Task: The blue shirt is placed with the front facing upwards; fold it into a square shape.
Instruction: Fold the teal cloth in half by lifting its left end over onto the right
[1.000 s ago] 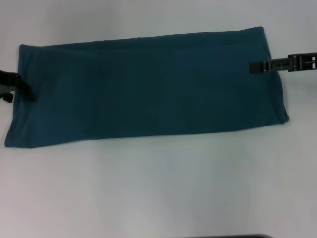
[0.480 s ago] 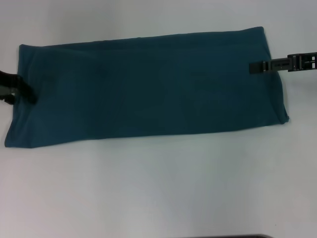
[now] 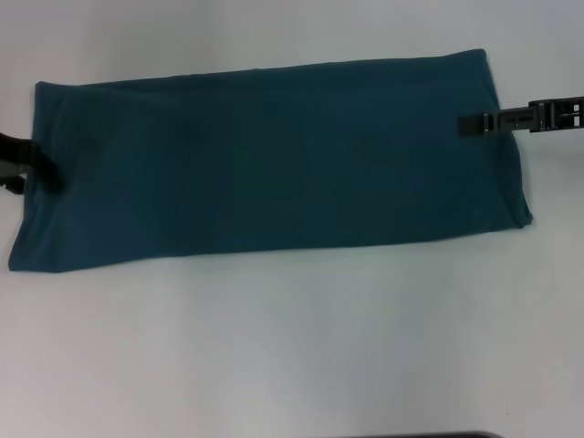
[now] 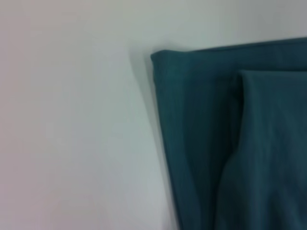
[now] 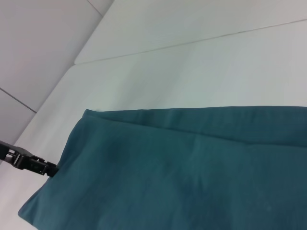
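1. The blue shirt (image 3: 274, 164) lies flat on the white bench (image 3: 292, 347). It is folded into one long band that runs from left to right.
2. The band sits on the far half of the bench. Its left end is a bit wider than its right end.
3. The left hand (image 3: 41, 169) is at the left end of the shirt, right at the cloth edge. It touches the cloth there, but I cannot tell if it is pinching the cloth or how far open it is.
4. The right hand (image 3: 467, 125) reaches in from the right, over the right end of the shirt near the far corner. Its fingers are wide open, but I cannot tell if cloth is between them.
5. In the left wrist view, a corner of the shirt shows one layer of cloth lying on top of another.
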You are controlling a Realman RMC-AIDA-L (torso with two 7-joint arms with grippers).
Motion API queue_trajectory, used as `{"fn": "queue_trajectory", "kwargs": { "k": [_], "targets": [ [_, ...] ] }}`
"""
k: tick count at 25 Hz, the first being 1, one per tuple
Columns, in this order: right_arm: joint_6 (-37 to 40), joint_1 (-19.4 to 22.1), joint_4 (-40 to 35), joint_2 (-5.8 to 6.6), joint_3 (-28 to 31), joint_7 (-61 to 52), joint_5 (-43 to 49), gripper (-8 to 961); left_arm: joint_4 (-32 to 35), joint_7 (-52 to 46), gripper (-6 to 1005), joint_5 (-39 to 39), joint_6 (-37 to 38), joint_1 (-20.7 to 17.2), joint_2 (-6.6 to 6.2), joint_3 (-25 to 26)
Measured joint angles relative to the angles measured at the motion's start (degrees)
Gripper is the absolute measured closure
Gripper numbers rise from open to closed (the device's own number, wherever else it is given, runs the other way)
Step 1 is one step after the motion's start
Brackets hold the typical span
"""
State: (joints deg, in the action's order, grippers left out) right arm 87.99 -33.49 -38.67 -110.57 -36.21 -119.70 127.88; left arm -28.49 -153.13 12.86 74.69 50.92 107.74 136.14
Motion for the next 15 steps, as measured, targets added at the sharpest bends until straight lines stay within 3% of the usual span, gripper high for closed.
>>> {"fn": "queue_trajectory", "kwargs": {
  "k": [15],
  "targets": [
    [0.0, 0.0, 0.0, 0.0, 0.0, 0.0, 0.0, 37, 0.0, -0.7, 455, -0.3, -0.4, 0.1, 0.2, -0.9]
  ]
}}
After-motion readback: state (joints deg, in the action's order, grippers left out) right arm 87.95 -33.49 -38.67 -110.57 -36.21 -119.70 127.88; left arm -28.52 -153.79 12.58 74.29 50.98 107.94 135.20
